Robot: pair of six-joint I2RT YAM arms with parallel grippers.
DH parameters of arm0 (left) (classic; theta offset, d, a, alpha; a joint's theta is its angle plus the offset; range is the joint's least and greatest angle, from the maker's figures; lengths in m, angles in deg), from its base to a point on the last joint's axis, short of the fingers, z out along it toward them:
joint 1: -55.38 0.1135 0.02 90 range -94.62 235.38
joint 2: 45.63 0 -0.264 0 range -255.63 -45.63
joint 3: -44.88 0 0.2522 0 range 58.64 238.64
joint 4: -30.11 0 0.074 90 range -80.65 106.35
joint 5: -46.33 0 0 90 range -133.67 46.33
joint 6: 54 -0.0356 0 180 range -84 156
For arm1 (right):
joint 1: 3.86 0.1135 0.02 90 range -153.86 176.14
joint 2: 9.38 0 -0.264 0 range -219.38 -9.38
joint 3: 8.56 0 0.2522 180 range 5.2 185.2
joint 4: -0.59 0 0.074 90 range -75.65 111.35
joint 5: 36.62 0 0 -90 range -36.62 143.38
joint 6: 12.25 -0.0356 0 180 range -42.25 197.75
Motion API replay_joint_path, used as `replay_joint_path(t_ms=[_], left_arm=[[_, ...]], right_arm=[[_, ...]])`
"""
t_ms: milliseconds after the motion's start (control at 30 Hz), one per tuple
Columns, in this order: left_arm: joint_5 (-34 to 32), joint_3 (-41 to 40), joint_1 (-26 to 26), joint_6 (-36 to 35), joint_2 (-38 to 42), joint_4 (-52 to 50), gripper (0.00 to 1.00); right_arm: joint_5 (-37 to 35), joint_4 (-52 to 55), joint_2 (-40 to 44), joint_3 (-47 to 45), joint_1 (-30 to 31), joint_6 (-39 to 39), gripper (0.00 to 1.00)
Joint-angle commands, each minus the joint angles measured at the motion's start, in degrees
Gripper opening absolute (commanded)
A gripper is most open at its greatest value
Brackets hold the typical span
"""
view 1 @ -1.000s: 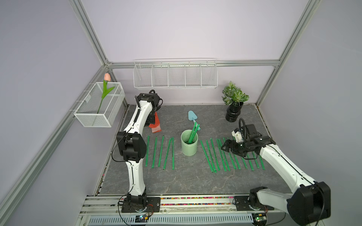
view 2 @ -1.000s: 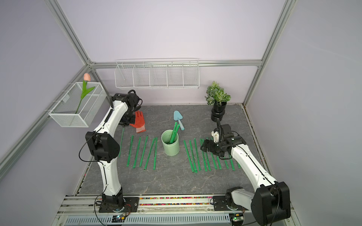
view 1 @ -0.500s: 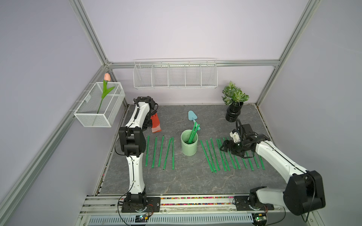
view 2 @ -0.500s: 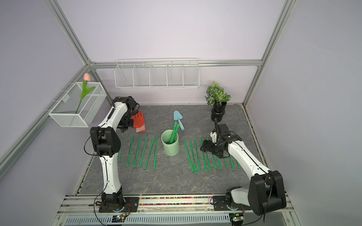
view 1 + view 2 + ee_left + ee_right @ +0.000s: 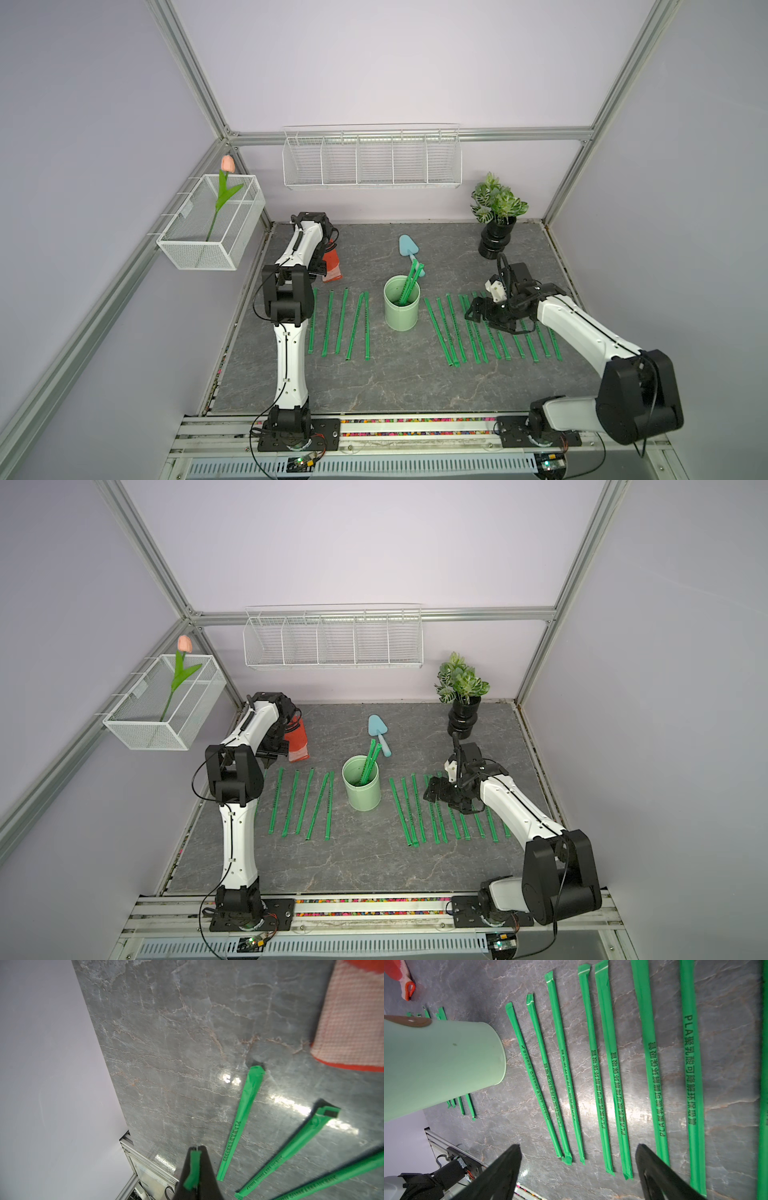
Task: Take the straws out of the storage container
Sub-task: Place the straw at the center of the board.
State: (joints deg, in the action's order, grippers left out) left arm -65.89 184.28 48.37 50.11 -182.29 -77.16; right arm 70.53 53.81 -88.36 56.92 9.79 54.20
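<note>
The storage container [image 5: 401, 309] [image 5: 360, 789], a pale mint cup, stands mid-table with a few straws [image 5: 409, 282] [image 5: 369, 762] leaning out of it. More straws lie in a row left of it [image 5: 341, 324] and several in a row right of it [image 5: 455, 328] [image 5: 597, 1076]. My left gripper [image 5: 319, 270] [image 5: 196, 1148] is low at the far end of the left row, shut on one straw [image 5: 193, 1167]. My right gripper [image 5: 478, 316] [image 5: 434, 793] [image 5: 578, 1147] hovers open over the right row, empty, with the cup [image 5: 436, 1068] beside it.
A red glove [image 5: 332, 266] [image 5: 353, 1012] lies close to the left gripper. A blue trowel [image 5: 409, 249] lies behind the cup. A potted plant [image 5: 496, 239] stands at the back right. A wire rack [image 5: 372, 160] hangs on the back wall and a mesh basket [image 5: 187, 249] with a tulip hangs on the left.
The left arm has turned slightly at the back left, still shut on its straw. The right gripper has drifted a little toward the cup and stays open.
</note>
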Motion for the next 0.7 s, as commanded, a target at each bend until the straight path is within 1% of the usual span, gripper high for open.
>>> replay_joint_path(t_ms=[0, 533, 667], left_arm=[[0.5, 2.1, 0.7, -0.6, -1.4, -3.2, 0.02], [1.4, 4.1, 2.0, -1.2, -4.7, -3.0, 0.03], [1.5, 4.4, 2.1, -1.1, -4.8, -2.9, 0.05]], right_arm=[[-0.4, -0.9, -1.5, -1.0, -0.1, 0.8, 0.89], [0.3, -1.8, -5.8, 0.9, 0.0, 1.1, 0.89], [0.6, -2.1, -6.2, 1.2, 0.1, 1.1, 0.89]])
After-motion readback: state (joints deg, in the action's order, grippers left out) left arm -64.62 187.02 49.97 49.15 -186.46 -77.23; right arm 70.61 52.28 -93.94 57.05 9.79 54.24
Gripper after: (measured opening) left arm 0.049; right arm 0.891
